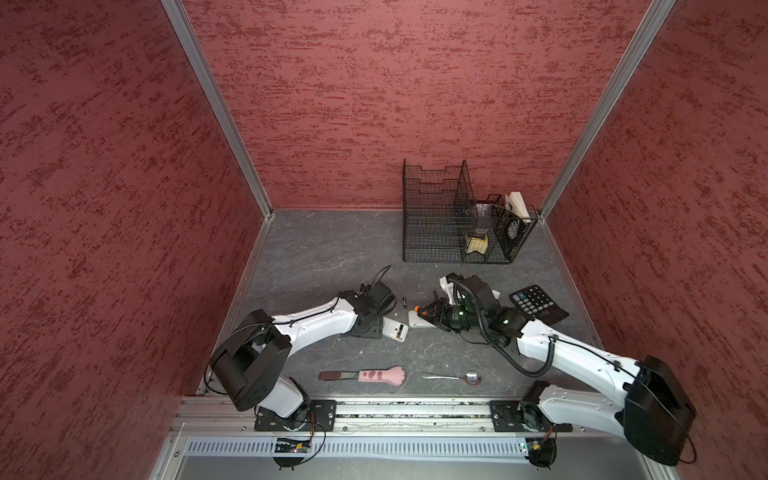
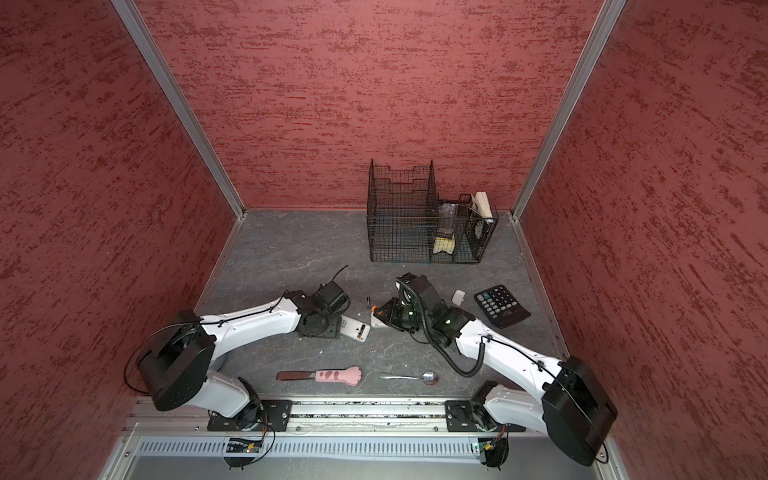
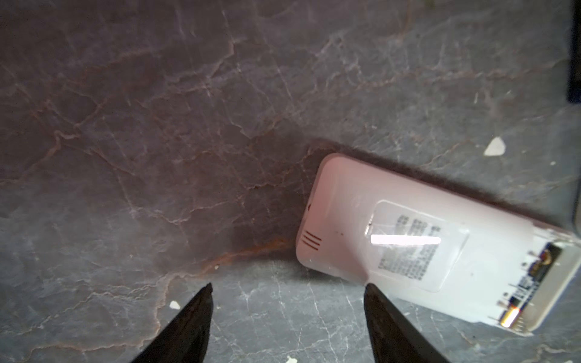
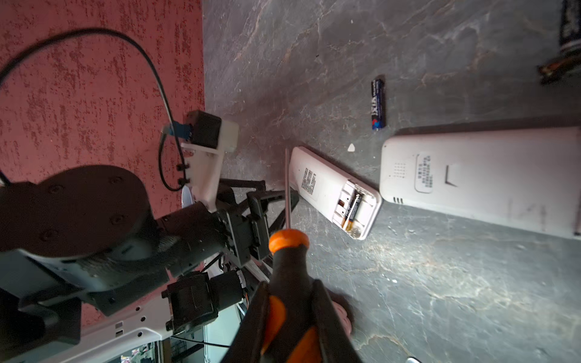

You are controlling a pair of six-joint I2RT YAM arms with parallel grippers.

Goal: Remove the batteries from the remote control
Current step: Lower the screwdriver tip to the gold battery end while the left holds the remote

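Currently the left gripper (image 3: pixel 288 285) stands wide open and empty, its fingers (image 3: pixel 195 317) hovering over the grey tabletop (image 3: pixel 125 141). Just beyond one fingertip, outside the gap, lies the small white remote (image 3: pixel 393 235), back up, its battery bay uncovered at the end farthest from the fingers. One AAA battery (image 4: pixel 352 210) sits in that bay, sunk between the plastic walls beside an empty slot. A second, blue battery (image 4: pixel 378 103) lies loose on the tabletop near the remote, and more dark batteries (image 4: pixel 569 28) show at the edge of the right wrist view. Beside the small remote lies a larger white remote (image 4: pixel 471 182), back up with its cover shut. The right gripper (image 4: pixel 290 284) is clamped on the black-and-orange handle of a screwdriver (image 4: pixel 287 251), whose shaft reaches out ahead of the fingers, its tip seemingly near the small remote's closed end.

The seated battery is likely light, rigid and smooth, prone to roll and slip, and probably pressed endwise by a spring. The fingers look too broad to reach into the bay, so levering up its gold end with the blade tip, then pinching across the barrel's middle, seems best. The remote itself is light and may skid unless pinned.
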